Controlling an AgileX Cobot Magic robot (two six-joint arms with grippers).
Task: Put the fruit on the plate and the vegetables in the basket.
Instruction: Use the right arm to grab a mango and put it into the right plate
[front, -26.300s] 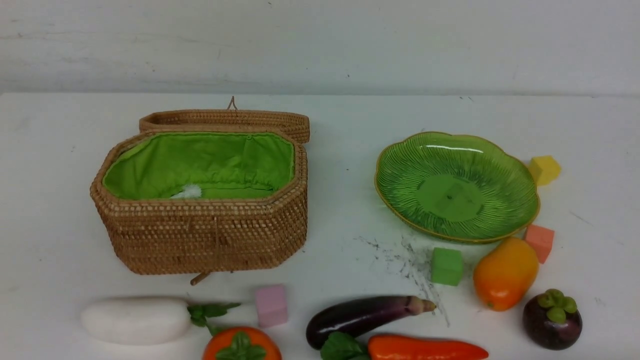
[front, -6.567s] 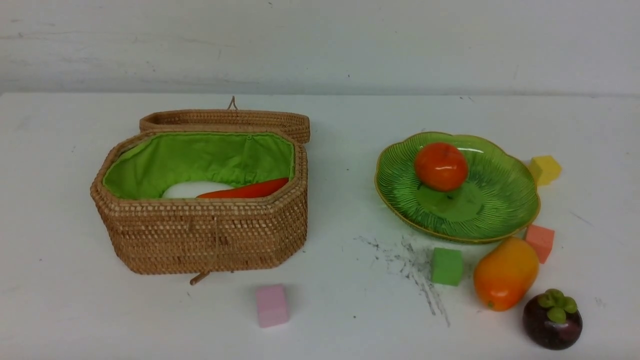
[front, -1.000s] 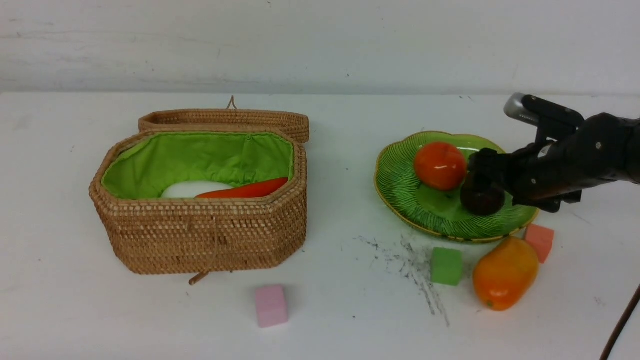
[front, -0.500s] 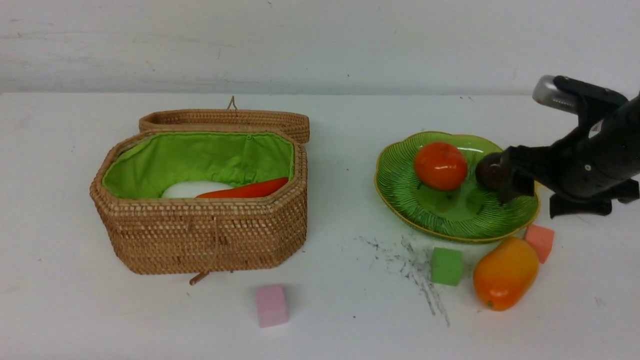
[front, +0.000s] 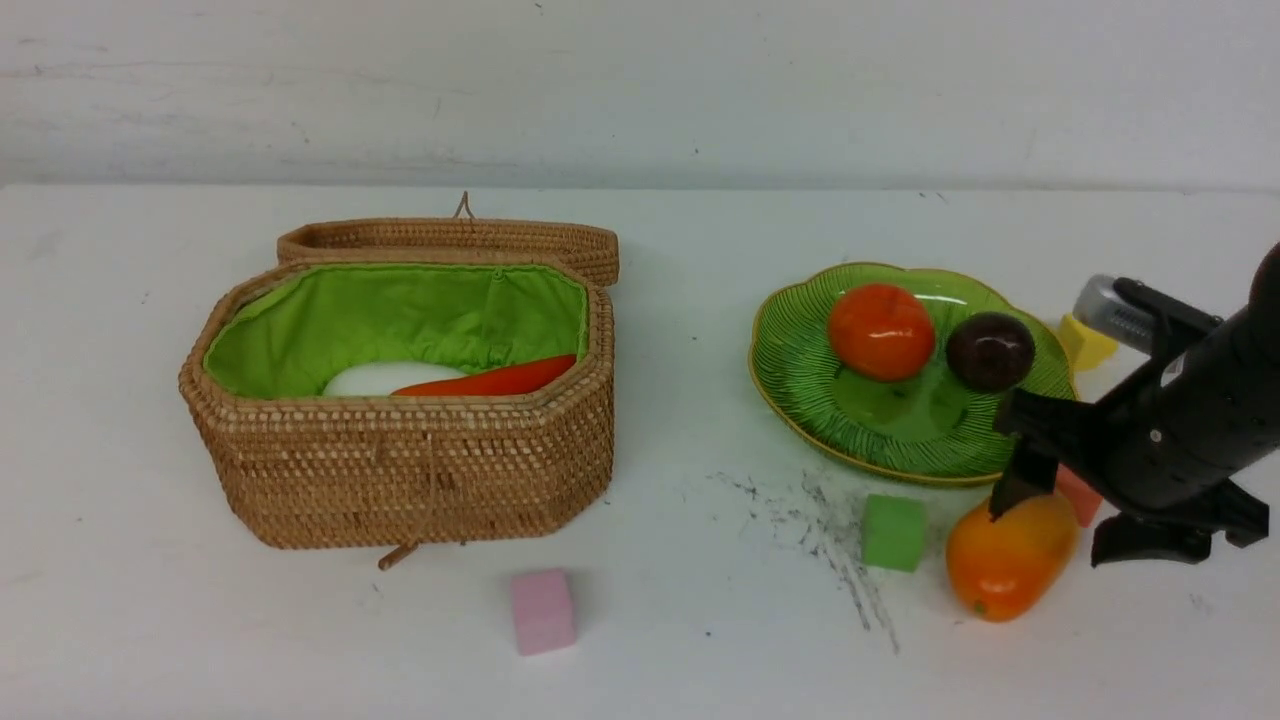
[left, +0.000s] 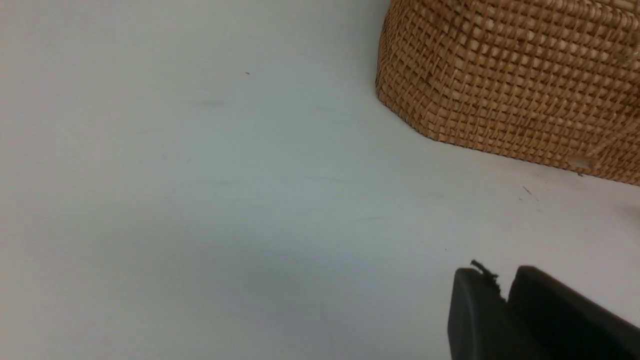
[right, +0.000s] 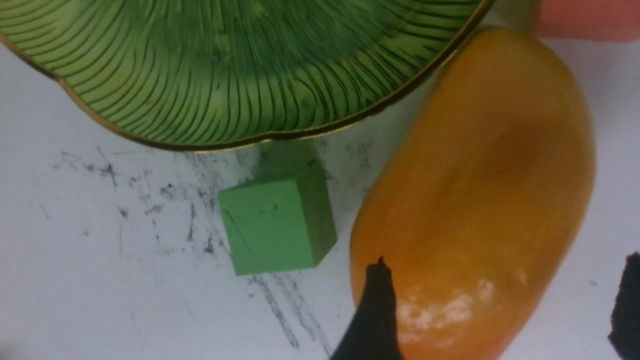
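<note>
Mango (right: 475, 190) sits under the right jaws (spread wide); plate (right: 250, 100) just beside.

The right arm (front: 1190, 430) is all matte black, chunky and rounded, with a little silver cylinder (front: 1103, 303) sitting in a black bracket (front: 1165, 310) above it. The right end effector (front: 1045, 535) has two flat black fingers (front: 1030, 440) that taper to points. The left end effector (left: 505, 305) is the same black with blunt, slab-shaped ends, and one has a frayed bit at its corner.
</note>
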